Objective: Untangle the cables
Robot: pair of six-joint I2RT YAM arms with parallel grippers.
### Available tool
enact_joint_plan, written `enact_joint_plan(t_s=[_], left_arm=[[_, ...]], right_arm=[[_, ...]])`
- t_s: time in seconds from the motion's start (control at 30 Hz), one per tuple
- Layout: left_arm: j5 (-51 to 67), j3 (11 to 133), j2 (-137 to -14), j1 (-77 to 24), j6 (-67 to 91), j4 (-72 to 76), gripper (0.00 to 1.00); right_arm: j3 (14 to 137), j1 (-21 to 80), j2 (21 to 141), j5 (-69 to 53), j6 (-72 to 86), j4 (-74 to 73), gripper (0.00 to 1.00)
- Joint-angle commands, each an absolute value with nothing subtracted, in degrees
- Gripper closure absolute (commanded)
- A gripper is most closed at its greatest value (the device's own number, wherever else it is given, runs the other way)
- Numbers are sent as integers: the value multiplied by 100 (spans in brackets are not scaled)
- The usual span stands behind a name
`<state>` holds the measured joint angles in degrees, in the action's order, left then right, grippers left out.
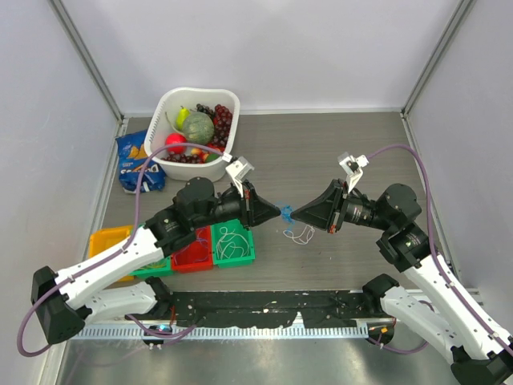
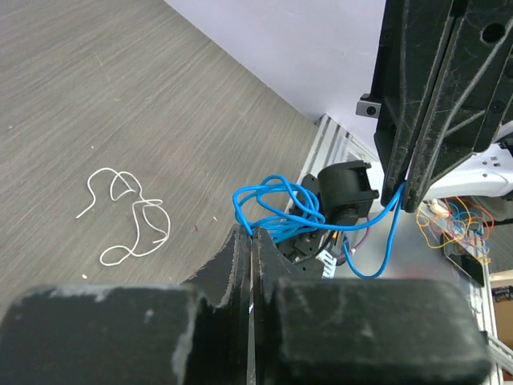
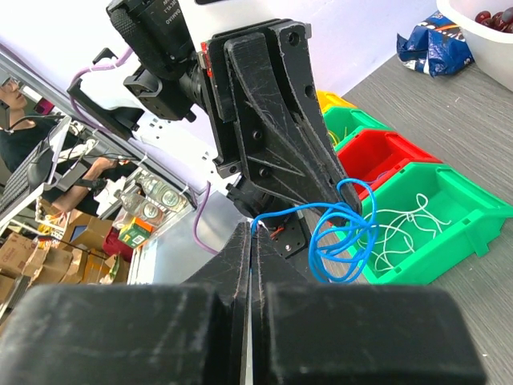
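Observation:
A thin blue cable (image 1: 286,212) hangs in a tangled coil between my two grippers, above the table's middle. My left gripper (image 1: 277,211) is shut on one part of it (image 2: 353,228); the jaws pinch the strand at their tips (image 2: 252,234). Facing it, my right gripper (image 1: 295,214) is shut on another part of the same blue cable (image 3: 293,207), its tips (image 3: 255,224) closed on the strand. A white cable (image 1: 300,234) lies loose on the table just below the grippers, and shows in the left wrist view (image 2: 132,212). Some yellow-orange cable shows at the right edge of the left wrist view.
Under the left arm sit a green bin (image 1: 244,250) holding white cables, a red bin (image 1: 192,258) and a yellow bin (image 1: 108,239). At the back left stand a white basket (image 1: 164,108) of fruit and a blue snack bag (image 1: 135,163).

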<state>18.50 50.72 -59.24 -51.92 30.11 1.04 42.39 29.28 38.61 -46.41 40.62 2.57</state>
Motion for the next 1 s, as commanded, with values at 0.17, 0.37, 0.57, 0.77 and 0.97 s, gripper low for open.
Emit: enact_joint_plan(t_s=[0.17, 0.37, 0.57, 0.77, 0.97], left_arm=[[591, 4738, -5309, -5212, 2611, 229, 100], [-1589, 4816, -5142, -5203, 2435, -1316, 100], [-669, 4386, -4685, -5212, 2443, -801, 100], [-1045, 4464, -4667, -5203, 2391, -1291, 100], [-784, 4657, -4860, -5203, 2540, -1582, 87]], right_arm=[[4508, 2936, 3578, -4257, 3420, -376, 99], [4992, 2936, 2884, -559, 2540, -2118, 99], [4825, 2936, 2821, -818, 2680, -1846, 99], [4948, 2936, 2690, -186, 2584, -1986, 99], [5133, 2936, 2653, -429, 2478, -1969, 99]])
